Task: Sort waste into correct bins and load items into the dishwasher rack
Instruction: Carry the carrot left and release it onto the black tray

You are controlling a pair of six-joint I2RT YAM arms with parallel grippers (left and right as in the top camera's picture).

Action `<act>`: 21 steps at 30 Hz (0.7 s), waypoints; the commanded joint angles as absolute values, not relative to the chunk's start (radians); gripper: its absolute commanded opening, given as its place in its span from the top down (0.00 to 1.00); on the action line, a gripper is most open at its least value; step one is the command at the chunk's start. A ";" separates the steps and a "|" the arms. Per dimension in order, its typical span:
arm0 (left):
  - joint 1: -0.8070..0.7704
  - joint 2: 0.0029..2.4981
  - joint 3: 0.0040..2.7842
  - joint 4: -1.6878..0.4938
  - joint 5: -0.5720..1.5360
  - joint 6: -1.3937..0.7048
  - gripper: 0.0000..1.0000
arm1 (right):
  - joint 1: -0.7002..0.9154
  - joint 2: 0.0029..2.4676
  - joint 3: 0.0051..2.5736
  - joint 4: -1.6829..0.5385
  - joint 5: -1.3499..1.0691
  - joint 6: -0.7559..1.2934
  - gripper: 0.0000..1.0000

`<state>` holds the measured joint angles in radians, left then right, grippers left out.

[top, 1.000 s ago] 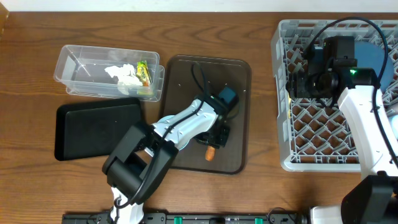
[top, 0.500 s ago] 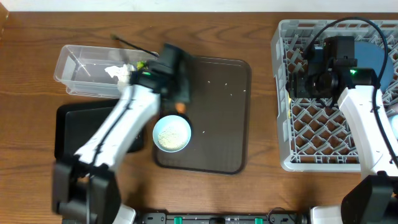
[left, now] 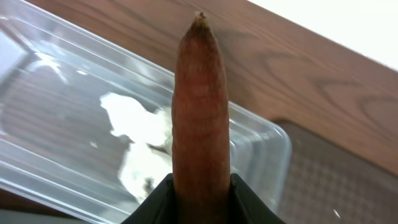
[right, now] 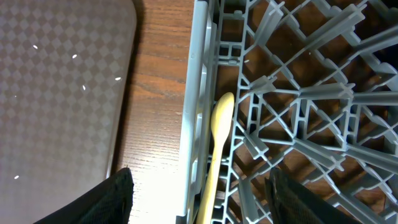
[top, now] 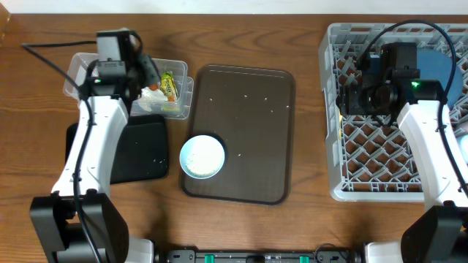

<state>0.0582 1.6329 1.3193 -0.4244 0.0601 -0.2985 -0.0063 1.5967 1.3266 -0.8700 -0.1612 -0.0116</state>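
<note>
Since the carrot piece (left: 200, 112) is waste, I have the left gripper (left: 202, 205) clamped on its lower end, fingers pressed to either side. The stub stands upright out of the jaws over the clear tub (left: 62, 106). It is a dull orange cylinder, faintly ridged, narrowing to a rough tip. The tub is thin, glossy see-through plastic with rounded corners. On its floor lie the crumpled white tissues (left: 134, 121), soft and creased, and beside them the green-yellow wrapper (top: 169, 85).

Just in front of the tub sits the black bin (top: 139, 153), shallow and matte. I think I see a few pale specks in it, though they are too small to be sure. Even if those are rice, I judge the carrot belongs with the paper rather than there.

Next comes the brown tray (top: 248, 124), flat and patterned with a fine checker. Loose rice grains (top: 246, 98) are scattered across it, and the round white bowl (top: 202, 156) rests at its front left corner, not yet loaded.

Furthest right is the dishwasher rack (right: 298, 93), a grey plastic lattice of ribs and pegs. The pale yellow spoon (right: 217, 137) lies smooth and slim along its left wall. The right gripper (right: 202, 202) hangs above the spoon with its jaws spread wide and nothing between them. The dark blue plate (top: 439, 55) shows at the rack's far corner.
</note>
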 commanded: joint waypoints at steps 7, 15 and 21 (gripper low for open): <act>0.110 1.772 1.333 -0.329 0.032 -0.352 0.73 | -0.005 1.595 1.328 -0.868 -0.170 -0.004 0.33; 0.111 1.839 1.333 -0.297 0.033 -0.384 0.73 | -0.005 1.595 1.328 -0.868 -0.170 -0.005 0.32; 0.111 1.839 1.333 -0.303 0.033 -0.384 0.73 | -0.006 1.595 1.328 -0.867 -0.170 -0.005 0.32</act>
